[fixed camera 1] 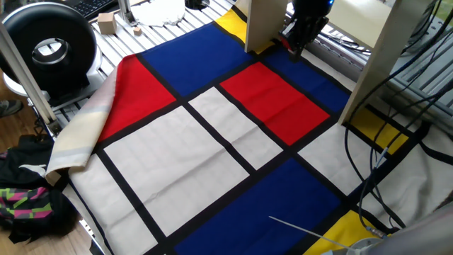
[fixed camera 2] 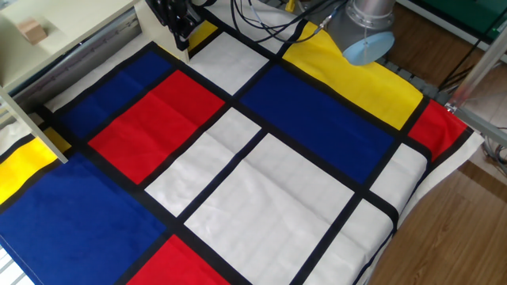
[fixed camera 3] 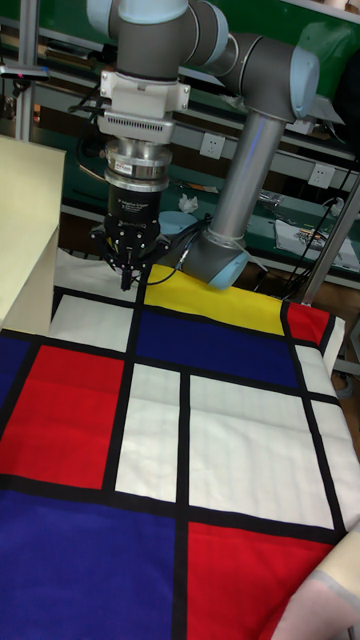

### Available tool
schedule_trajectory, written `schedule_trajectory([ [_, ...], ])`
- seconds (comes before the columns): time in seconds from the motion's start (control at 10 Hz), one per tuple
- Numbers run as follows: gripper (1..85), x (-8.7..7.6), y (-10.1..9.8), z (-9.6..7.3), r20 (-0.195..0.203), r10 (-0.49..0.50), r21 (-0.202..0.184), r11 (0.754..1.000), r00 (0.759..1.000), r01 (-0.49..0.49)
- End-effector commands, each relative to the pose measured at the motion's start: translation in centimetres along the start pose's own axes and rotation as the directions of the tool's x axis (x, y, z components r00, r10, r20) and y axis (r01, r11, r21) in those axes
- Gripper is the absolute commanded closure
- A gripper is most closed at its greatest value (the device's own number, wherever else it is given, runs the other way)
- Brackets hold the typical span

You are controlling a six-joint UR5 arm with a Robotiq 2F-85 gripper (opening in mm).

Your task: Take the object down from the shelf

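Note:
The object (fixed camera 2: 32, 30) is a tiny tan block resting on the top board of the cream shelf (fixed camera 2: 75, 24) at the far left of the other fixed view. It is hidden in one fixed view and in the tall fixed view. The shelf's uprights (fixed camera 1: 265, 25) stand on the back of the coloured cloth, and its side (fixed camera 3: 25, 225) shows in the tall view. My gripper (fixed camera 3: 129, 277) hangs beside one upright (fixed camera 2: 181, 38), well above the cloth (fixed camera 1: 297, 44). Its fingertips look pressed together with nothing between them, well apart from the object.
A chequered cloth (fixed camera 1: 233, 134) of red, blue, white and yellow covers the table. A larger pale wooden cube (fixed camera 1: 107, 23) and a black round device (fixed camera 1: 49, 46) sit at the back left. Cables (fixed camera 1: 396, 127) hang by the right upright. The arm's base (fixed camera 2: 368, 32) stands behind the cloth.

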State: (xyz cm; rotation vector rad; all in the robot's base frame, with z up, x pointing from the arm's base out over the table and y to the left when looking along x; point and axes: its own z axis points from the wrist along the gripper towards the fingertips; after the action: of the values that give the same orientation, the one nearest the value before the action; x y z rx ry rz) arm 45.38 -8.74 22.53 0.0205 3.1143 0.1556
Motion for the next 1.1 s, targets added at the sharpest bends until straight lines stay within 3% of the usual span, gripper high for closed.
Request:
schedule_trajectory([
  [0.0,77.7,-1.9,-1.8,0.1,-0.017,-0.079,-0.028,0.997,0.997,0.078],
  [0.1,75.3,-2.8,-2.8,0.5,-0.025,-0.094,-0.023,0.995,0.995,0.093],
  [0.3,75.3,-4.0,-2.9,1.4,-0.028,-0.097,-0.022,0.995,0.995,0.096],
  [0.4,75.3,-4.8,-2.6,2.0,-0.026,-0.105,-0.04,0.994,0.994,0.104],
  [0.7,78.0,-5.5,-3.4,3.4,-0.019,-0.1,-0.05,0.994,0.995,0.099],
  [0.8,84.3,-5.1,-3.8,3.5,-0.04,-0.073,-0.03,0.997,0.997,0.072],
  [1.0,84.7,-5.7,-3.7,3.5,-0.02,0.015,-0.031,0.999,1.0,-0.016],
])
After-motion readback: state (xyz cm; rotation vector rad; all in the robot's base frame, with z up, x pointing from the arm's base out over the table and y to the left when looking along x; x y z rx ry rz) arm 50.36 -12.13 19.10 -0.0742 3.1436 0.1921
